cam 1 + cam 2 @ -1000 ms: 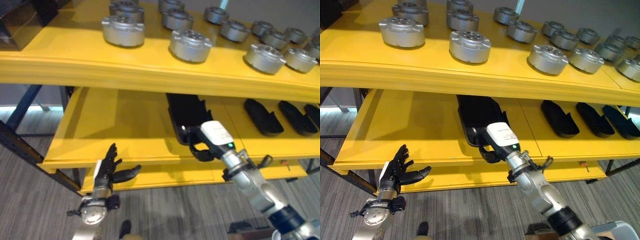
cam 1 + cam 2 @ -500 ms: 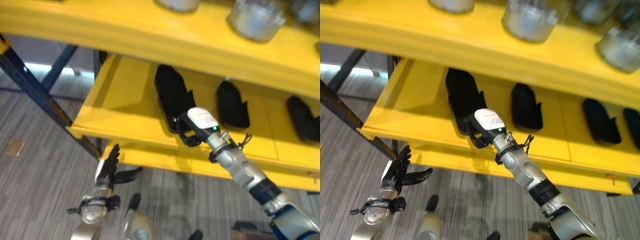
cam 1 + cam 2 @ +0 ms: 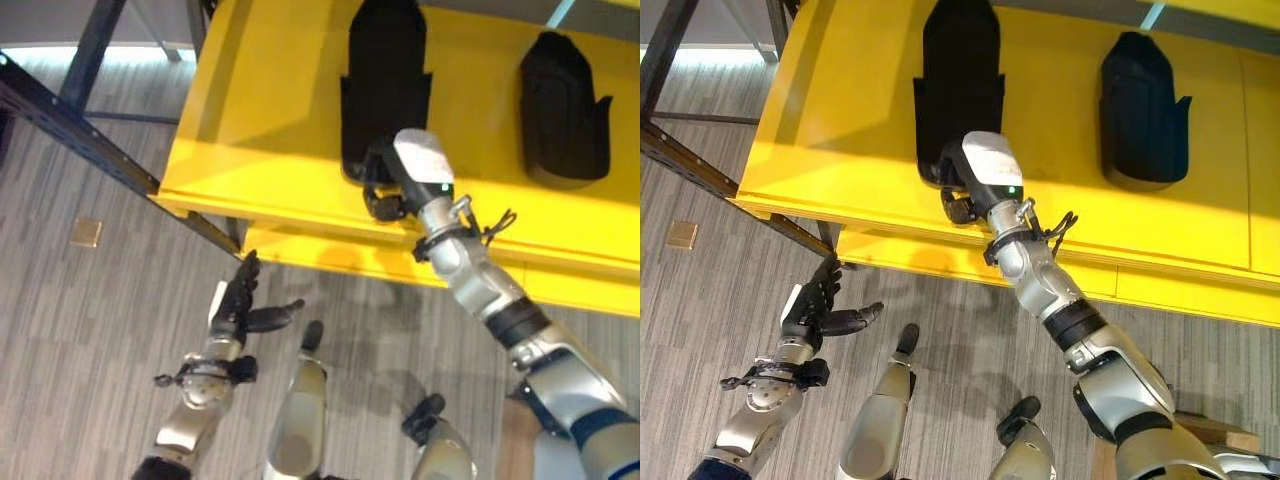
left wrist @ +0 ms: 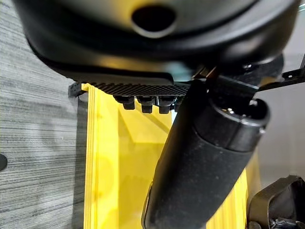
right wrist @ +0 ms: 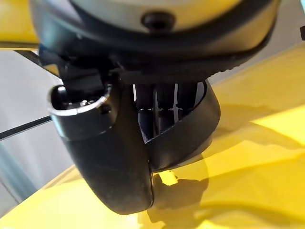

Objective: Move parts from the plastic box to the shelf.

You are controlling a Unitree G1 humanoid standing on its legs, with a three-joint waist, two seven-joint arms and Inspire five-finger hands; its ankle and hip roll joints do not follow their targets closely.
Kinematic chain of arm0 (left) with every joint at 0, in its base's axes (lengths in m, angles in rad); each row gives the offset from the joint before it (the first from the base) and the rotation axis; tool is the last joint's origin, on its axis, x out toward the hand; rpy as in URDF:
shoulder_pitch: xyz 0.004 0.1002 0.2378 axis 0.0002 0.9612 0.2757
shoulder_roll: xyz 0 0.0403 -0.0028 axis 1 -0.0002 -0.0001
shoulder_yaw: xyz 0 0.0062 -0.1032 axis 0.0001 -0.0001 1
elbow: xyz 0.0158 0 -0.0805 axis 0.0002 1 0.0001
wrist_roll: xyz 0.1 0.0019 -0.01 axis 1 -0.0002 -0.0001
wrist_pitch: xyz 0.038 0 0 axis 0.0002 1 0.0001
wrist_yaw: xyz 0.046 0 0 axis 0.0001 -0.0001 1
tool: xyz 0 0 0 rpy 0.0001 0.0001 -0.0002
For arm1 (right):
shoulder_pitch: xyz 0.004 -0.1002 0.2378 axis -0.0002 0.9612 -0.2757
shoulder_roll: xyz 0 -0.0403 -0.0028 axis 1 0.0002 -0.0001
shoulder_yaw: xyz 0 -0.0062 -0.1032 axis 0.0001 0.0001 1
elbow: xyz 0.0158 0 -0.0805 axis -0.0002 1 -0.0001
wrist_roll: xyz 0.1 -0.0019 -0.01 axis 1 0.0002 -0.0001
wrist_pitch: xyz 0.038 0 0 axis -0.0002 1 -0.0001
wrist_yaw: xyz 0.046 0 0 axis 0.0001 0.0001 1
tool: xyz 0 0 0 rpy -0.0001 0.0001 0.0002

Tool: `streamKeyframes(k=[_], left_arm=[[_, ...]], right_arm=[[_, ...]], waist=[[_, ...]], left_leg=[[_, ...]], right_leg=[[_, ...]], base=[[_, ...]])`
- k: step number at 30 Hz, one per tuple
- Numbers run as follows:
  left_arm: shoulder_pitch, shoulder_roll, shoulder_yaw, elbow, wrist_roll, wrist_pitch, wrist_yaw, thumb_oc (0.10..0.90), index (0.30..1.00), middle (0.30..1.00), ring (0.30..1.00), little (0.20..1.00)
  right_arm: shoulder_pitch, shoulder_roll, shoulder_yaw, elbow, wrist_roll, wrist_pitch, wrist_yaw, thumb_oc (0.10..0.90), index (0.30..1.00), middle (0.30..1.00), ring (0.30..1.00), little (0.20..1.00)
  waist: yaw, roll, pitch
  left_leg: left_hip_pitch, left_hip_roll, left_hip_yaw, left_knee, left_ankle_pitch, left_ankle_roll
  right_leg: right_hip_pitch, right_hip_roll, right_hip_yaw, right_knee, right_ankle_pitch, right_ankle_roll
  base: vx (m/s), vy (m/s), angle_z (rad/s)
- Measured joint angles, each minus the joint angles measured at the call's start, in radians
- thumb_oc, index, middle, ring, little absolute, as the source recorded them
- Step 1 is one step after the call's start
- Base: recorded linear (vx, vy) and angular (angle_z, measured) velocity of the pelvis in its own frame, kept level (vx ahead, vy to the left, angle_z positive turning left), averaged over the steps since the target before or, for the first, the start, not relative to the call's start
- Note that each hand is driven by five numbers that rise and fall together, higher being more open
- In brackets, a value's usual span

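You see the yellow shelf (image 3: 840,130) above the grey striped floor (image 3: 700,330); one black part is held just above the shelf, a second (image 3: 1140,110) lies on it, well apart from the first, toward the robot's right.

Bright overhead light, soft shadows, blurred close-ups

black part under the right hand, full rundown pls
The black part is a long, matte dark moulded piece, plastic by its look, rounded at the far end and stepped wider toward the near end. It is held just above the yellow shelf, lengthwise front to back, its near end at the shelf's front edge. The right hand is curled round that near end. A similar black piece lies apart, to its right.
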Motion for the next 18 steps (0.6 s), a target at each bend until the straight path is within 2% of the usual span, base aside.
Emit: streamKeyframes(k=[18], left_arm=[[-0.036, 0.001, -0.001, 0.0, -0.036, -0.001, 0.003, 0.9, 1.0, 1.0, 1.0, 1.0]], right_arm=[[-0.118, -0.003, 0.001, 0.146, 0.078, 0.017, -0.019, 0.4, 0.3, 0.3, 0.3, 0.3]], waist=[[-0.01, -0.004, 0.001]], left_leg=[[-0.001, -0.001, 0.006, -0.001, 0.001, -0.003]], right_leg=[[0.004, 0.007, 0.003, -0.028, 0.017, -0.003]], base=[[0.0, 0.0, 0.0]])
